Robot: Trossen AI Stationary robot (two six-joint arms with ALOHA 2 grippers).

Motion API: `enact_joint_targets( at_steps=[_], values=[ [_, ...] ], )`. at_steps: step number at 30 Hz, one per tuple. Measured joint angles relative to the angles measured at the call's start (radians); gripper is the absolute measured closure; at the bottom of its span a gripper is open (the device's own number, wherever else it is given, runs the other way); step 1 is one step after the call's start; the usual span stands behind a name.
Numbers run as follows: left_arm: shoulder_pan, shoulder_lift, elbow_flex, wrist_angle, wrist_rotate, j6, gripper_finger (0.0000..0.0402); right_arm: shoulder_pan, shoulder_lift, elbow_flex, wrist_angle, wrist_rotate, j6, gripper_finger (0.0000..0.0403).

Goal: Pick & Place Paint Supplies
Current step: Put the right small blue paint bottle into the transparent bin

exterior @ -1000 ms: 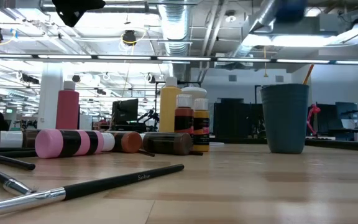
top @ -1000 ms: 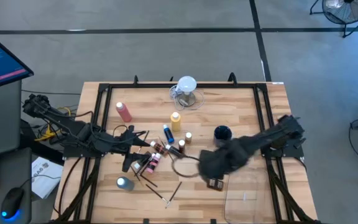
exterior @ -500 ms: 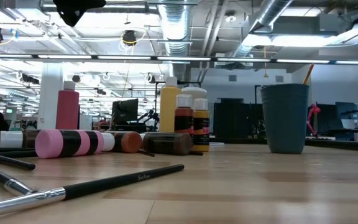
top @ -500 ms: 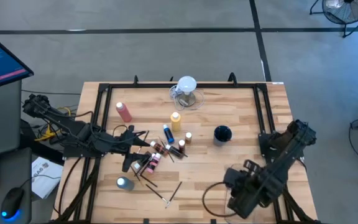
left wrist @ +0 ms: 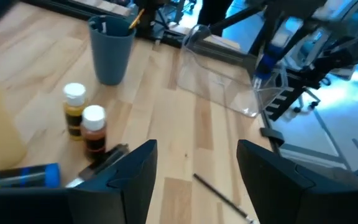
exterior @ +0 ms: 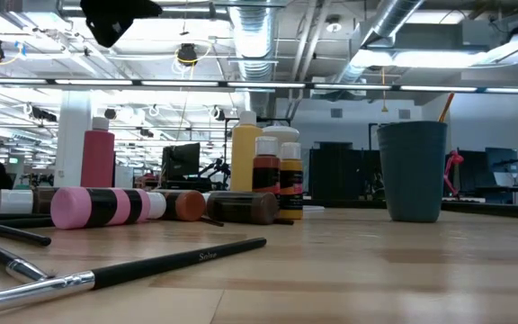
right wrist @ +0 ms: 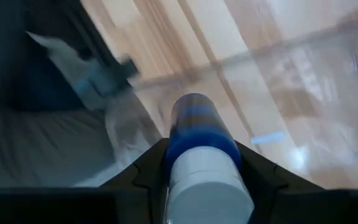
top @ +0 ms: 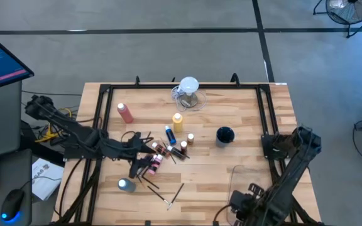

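Paint bottles lie in a pile (top: 159,150) at the table's middle left, with thin dark paintbrushes (top: 168,191) nearer the front. A pink-red bottle (top: 125,113) and a yellow bottle (top: 178,121) stand farther back. A blue bottle (top: 168,134) lies on its side. My left gripper (top: 148,156) hovers open above the pile, nothing between its fingers (left wrist: 132,171). My right gripper (top: 242,204) is at the near right, above a clear bin (top: 253,179), shut on a blue bottle with a pale upper part (right wrist: 199,137). My right gripper pinches the blue bottle between its two fingers (right wrist: 148,171), which sit on opposite sides of its pale upper part (right wrist: 207,186). The fingers point down from above. The bottle hangs upright below them, blue end (right wrist: 194,112) down, clear of the bin.
A dark blue cup (top: 224,135) holding a brush stands right of centre. A small lamp with a white round top (top: 188,93) sits at the far middle. Two small white-capped bottles (top: 187,142) stand by the pile. A pale-capped grey-blue bottle rests near the left front.
My right gripper has swung from the table's middle toward the near right edge and sunk, carrying the blue bottle over the clear bin, and it has rolled about its pointing line. My left gripper has edged a little rightward over the pile.
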Motion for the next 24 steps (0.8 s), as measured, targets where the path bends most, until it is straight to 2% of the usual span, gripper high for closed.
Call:
enact_joint_targets(
  at_steps=[5, 13, 24],
  values=[
    [-0.016, 0.044, 0.0, 0.06, 0.03, -0.023, 0.0192, -0.003, 0.066, 0.0, -0.007, -0.092, -0.013, 0.0273],
    [-0.073, 0.066, 0.0, 0.109, 0.029, -0.042, 0.0192, -0.035, 0.115, 0.001, 0.077, -0.084, -0.097, 0.0273],
    [-0.145, 0.07, 0.0, 0.146, -0.02, -0.044, 0.0192, -0.069, 0.118, 0.001, 0.086, -0.087, -0.135, 0.0273]
  ],
)
